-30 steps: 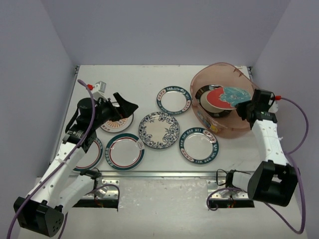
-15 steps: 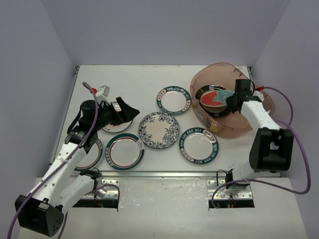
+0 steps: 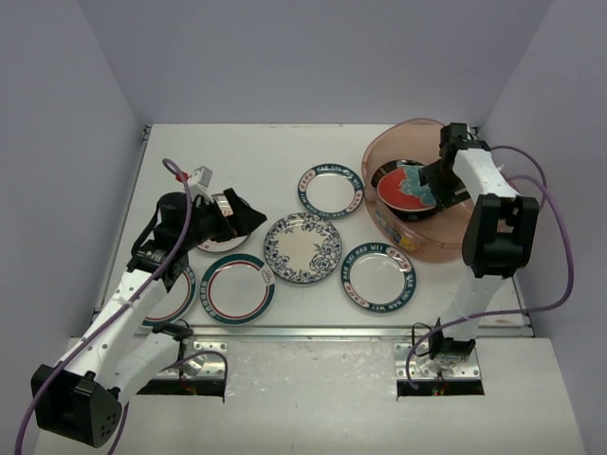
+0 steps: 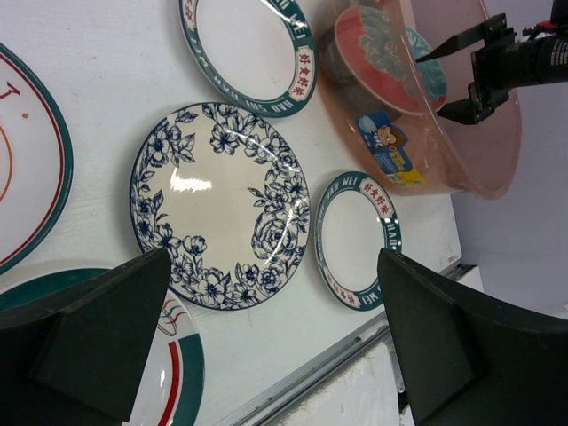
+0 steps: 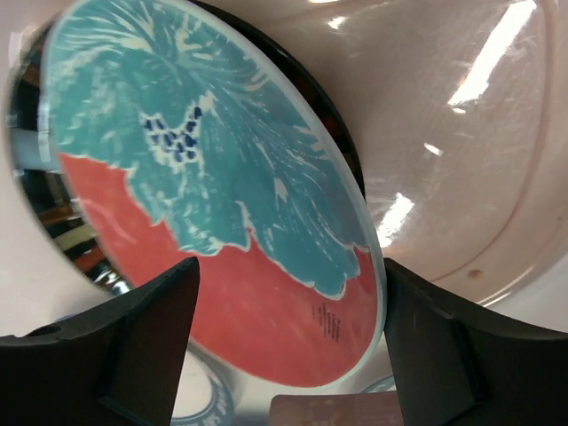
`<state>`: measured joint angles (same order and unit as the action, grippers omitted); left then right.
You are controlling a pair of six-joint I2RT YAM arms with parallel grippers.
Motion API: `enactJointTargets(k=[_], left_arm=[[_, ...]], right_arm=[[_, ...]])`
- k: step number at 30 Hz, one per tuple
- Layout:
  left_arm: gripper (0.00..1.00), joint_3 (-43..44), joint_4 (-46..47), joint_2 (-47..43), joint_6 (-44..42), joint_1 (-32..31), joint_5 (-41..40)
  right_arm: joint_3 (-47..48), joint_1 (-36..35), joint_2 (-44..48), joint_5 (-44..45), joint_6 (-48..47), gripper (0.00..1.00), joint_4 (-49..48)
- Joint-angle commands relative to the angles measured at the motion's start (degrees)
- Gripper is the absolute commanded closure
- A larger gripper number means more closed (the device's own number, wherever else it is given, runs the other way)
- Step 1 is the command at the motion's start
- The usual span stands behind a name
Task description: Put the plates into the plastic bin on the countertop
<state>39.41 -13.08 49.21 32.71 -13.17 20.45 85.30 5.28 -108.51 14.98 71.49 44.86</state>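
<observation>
Nearest the metal front edge of the countertop (image 3: 247, 156), three plates are being seen lying flat and face up: a teal-rimmed plate (image 3: 171, 296) half hidden under the left arm (image 3: 119, 318), a red-ringed plate (image 3: 237, 287) just beside it, and, well to the right, a lettered plate (image 3: 377, 276). Being round, none is showing any long axis. Just behind them the blue floral plate (image 3: 303, 247) is lying flat, very close to its neighbours. The left gripper (image 3: 248, 210) is being held above the table to the left of that plate, its jaws spread as wide as they go, with nothing being gripped or touched between them. Beneath it an orange-edged plate (image 3: 211, 241) is being partly covered from view. Farther back a second lettered plate (image 3: 330, 190) is resting flat, near the plastic bin (image 3: 446, 248) but not touching it. The bin is standing upright on the right part of the countertop, mouth upward, its long axis running roughly left to right across the table, a sticker (image 3: 398, 242) being shown on its near wall. Inside it a black-rimmed plate (image 3: 384, 175) is lying, and the red-teal plate (image 3: 406, 191) is being carried on top of it, patterned face up and somewhat tilted, its teal part turned toward the right. The right gripper (image 3: 429, 180) is being held down inside the bin at that plate's right edge, jaws well apart, with the plate's rim lying between the fingers (image 5: 133, 346). No clamping is being shown, and whether a pad is brushing the rim cannot be told
</observation>
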Motion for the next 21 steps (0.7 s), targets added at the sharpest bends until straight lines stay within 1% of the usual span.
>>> enactJointTargets(k=[1,5,10,12,14,15,16,18,21], left_arm=[[0.00,0.32,2.53,0.88,-1.86,-0.10,0.38],[0.00,1.27,1.75,3.94,-2.83,-0.10,0.21],[0.00,1.62,2.36,6.16,-2.90,-0.10,-0.06],[0.00,2.13,2.44,7.23,-3.33,-0.18,-0.38],[0.00,2.94,2.44,8.57,-4.18,-0.19,-0.36],[0.00,3.66,2.16,9.66,-4.70,-0.19,-0.24],[0.00,4.62,1.63,11.04,-5.44,-0.19,-0.10],[0.00,6.31,0.64,13.43,-7.40,-0.19,0.11],[0.00,8.49,-1.24,17.93,-8.19,-0.19,-2.05]], right_arm=[[9.17,-0.36,-3.84,0.40,0.53,0.11,13.39],[15.02,-0.61,-5.74,0.33,-0.98,0.08,21.36],[12.61,-0.97,-3.87,-2.57,-6.10,0.07,16.84],[13.01,-1.14,-3.16,-3.83,-7.41,0.07,17.39],[11.63,-2.27,0.06,-4.29,-9.94,0.07,14.58],[9.60,-3.08,1.90,-5.59,-11.76,0.07,11.13],[7.31,-4.26,4.71,-6.76,-13.70,0.07,7.22],[4.98,-6.58,12.28,-6.64,-15.68,0.07,2.63],[4.75,-8.91,19.09,-1.80,-18.95,0.07,0.73]])
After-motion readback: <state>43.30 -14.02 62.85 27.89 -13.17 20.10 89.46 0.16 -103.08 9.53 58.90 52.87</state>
